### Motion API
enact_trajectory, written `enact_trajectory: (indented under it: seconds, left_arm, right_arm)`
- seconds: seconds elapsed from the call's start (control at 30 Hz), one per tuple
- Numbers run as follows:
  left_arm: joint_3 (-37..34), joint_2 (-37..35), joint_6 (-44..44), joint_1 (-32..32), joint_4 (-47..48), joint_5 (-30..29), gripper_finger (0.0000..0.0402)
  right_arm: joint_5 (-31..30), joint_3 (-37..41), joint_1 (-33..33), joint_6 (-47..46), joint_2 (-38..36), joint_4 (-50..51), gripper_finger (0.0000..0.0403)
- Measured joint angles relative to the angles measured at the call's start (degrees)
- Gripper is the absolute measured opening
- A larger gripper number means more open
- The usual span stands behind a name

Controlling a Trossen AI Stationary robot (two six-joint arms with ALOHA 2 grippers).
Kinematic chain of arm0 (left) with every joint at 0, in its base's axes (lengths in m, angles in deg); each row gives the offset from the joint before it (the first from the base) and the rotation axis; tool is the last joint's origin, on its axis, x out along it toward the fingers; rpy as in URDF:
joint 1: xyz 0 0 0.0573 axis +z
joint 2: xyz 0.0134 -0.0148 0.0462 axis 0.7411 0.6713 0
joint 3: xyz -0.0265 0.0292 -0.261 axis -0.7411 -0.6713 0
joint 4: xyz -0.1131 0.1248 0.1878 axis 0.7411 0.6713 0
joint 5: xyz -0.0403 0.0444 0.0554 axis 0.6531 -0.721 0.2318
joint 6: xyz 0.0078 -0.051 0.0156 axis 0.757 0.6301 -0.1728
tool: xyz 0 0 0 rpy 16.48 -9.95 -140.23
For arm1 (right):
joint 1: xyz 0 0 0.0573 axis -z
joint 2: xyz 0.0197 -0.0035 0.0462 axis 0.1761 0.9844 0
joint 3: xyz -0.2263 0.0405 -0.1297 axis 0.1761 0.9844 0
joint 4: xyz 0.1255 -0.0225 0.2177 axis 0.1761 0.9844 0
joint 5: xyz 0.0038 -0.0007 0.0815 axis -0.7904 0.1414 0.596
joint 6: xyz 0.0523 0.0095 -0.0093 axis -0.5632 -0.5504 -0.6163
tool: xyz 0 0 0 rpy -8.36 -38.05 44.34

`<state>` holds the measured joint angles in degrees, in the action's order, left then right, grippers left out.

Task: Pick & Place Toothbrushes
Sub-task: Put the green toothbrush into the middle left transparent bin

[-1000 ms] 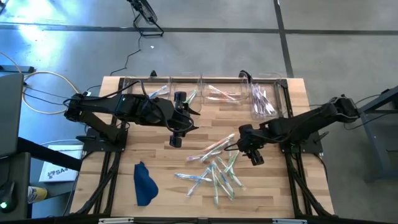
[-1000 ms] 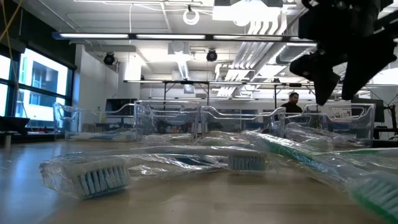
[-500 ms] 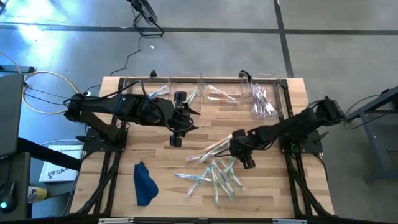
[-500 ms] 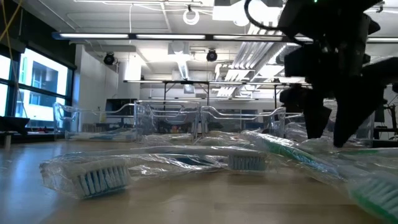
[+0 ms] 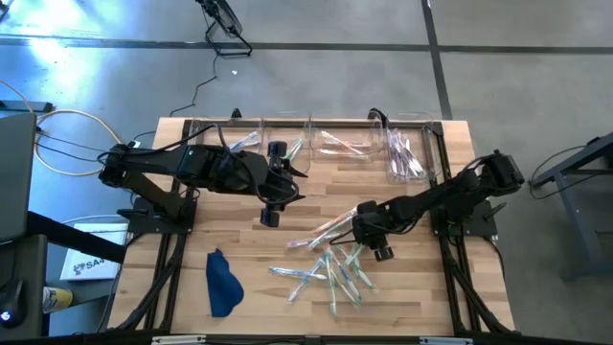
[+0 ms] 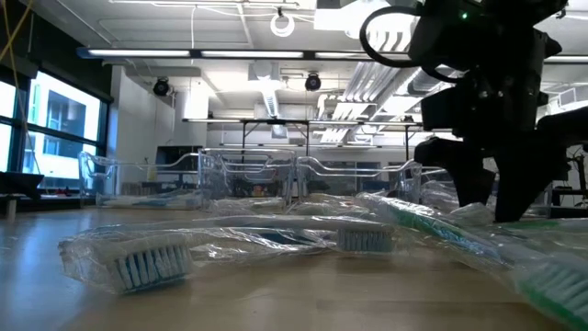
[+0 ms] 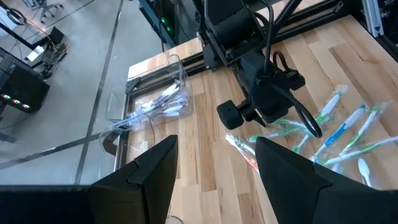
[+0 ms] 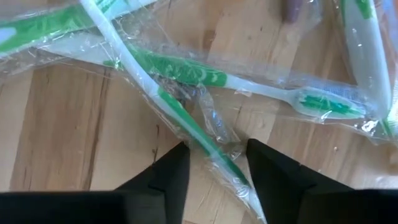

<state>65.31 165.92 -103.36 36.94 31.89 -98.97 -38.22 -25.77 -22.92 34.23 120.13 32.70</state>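
Toothbrushes (image 5: 330, 264) show no readable writing; right tool (image 8: 214, 163) straddles a green-handled one, left tool (image 7: 214, 171) spread.

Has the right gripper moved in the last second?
Yes. In the low view the right gripper has come down toward the table, and now sits over the toothbrush pile.

Grey concrete floor (image 5: 306, 77) around table; ceiling strip lights (image 6: 230, 55), windows (image 6: 46, 129) at side — perhaps workshop.
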Motion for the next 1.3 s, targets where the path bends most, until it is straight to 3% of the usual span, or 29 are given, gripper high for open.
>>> enact_trajectory:
  seconds: [0.4, 0.7, 1.07, 1.17, 1.3]
  left_arm:
    - [0.0, 0.0, 0.0, 0.0, -0.1, 0.0, 0.0209]
    - [0.0, 0.0, 0.0, 0.0, -0.2, 0.2, 0.0209]
    - [0.0, 0.0, 0.0, 0.0, -3.6, -1.1, 0.0209]
    - [0.0, 0.0, -0.2, 0.8, -9.6, -3.9, 0.0209]
    - [0.0, 0.0, 0.0, 3.9, -16.9, -2.4, 0.0209]
  right_arm:
    - [3.0, 0.0, 0.1, -0.6, 0.0, 1.4, 0.0019]
    - [6.7, 0.4, -0.1, -0.6, -4.9, 8.2, 0.0019]
    - [5.7, 0.3, 0.0, -5.9, -24.0, 12.0, 0.0019]
    - [3.0, -0.3, 0.0, -7.8, -29.8, 12.0, 0.0019]
    - [-3.8, -2.8, 0.0, -9.5, -36.2, 10.3, 0.0019]
